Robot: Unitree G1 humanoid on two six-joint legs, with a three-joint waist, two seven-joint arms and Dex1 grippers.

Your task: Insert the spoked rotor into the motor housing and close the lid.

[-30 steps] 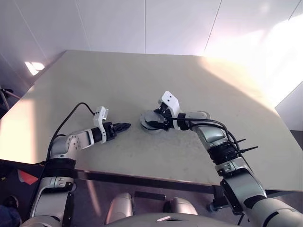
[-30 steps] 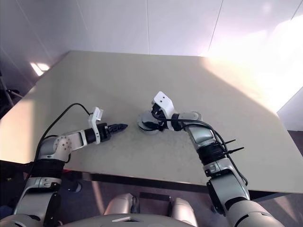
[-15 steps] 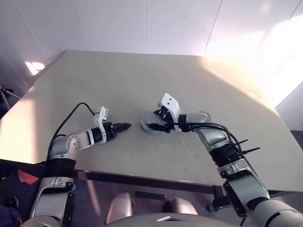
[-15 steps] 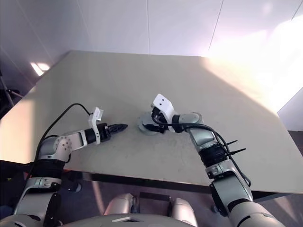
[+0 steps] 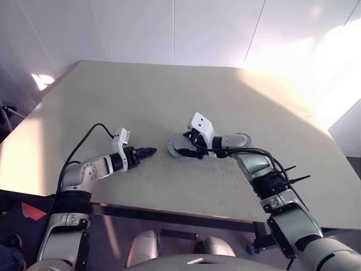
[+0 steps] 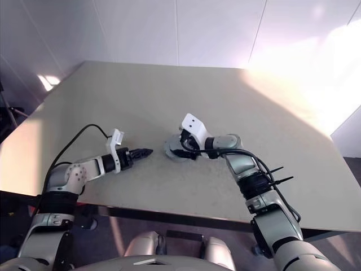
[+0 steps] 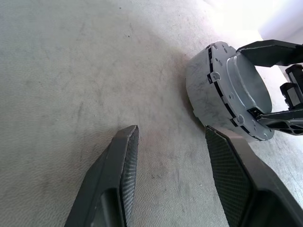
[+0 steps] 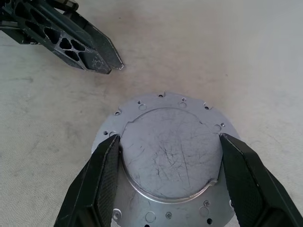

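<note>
Right gripper (image 8: 165, 161) is bracketing lid (image 8: 171, 153), frame centre, wrist rolled slightly | left gripper (image 7: 168, 156) is idling, half-open, empty | seating lid.

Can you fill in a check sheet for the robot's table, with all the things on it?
Surface: beige table, bare and lightly scuffed.
Job's things: lid sits on the grey motor housing.
Clutter: nothing seen.
Grippers: right gripper clasps the lid's raised middle; left gripper open, apart from the housing.
Cables: black cable loops over the left arm; black cables along the right arm.
Surroundings: white wall panels, bright sunlight on the right.
</note>
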